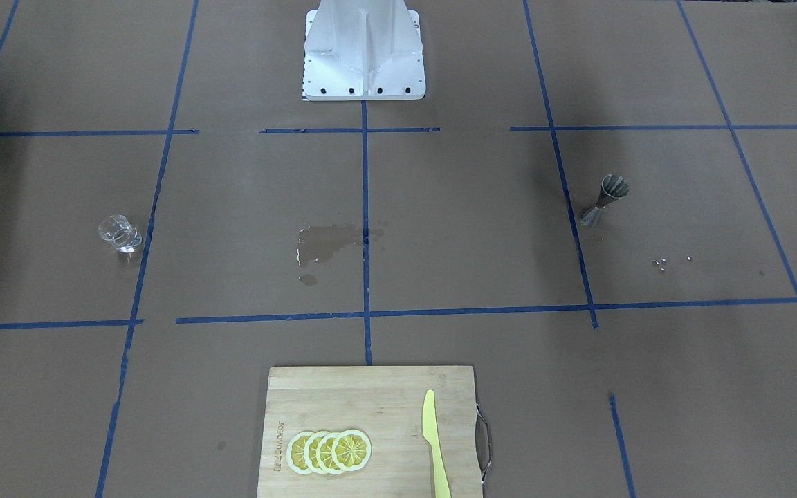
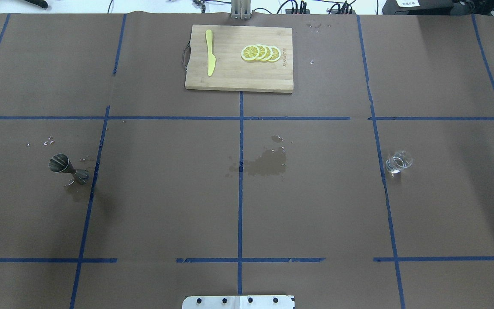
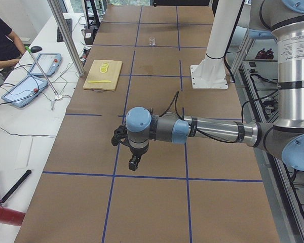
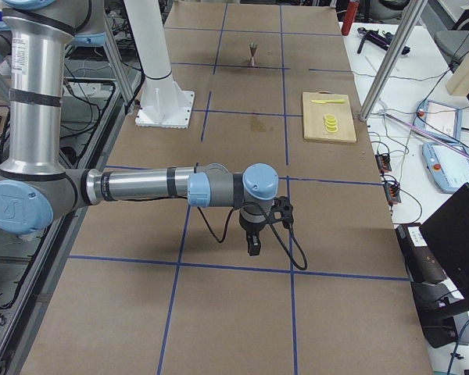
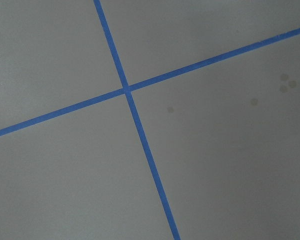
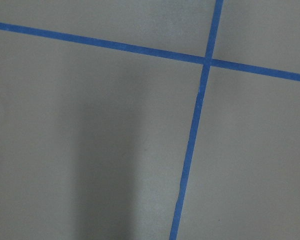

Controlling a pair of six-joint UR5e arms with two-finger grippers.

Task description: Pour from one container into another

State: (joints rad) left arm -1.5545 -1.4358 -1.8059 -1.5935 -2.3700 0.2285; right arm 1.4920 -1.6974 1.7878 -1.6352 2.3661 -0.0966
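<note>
Pre-grasp: nothing prob. being held; L pincer (image 3: 134, 164), R pincer (image 4: 254, 245) gaps can't be told. Next: small clear glass cup (image 2: 398, 163) to be grasped, tipped over grey steel hourglass jigger (image 2: 67, 168).

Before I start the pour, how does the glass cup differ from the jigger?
The glass cup is clear; the jigger is grey metal. The cup is short and round, the jigger hourglass-shaped and taller. The cup stands on the robot's right, the jigger on its left. Both stand upright.
</note>
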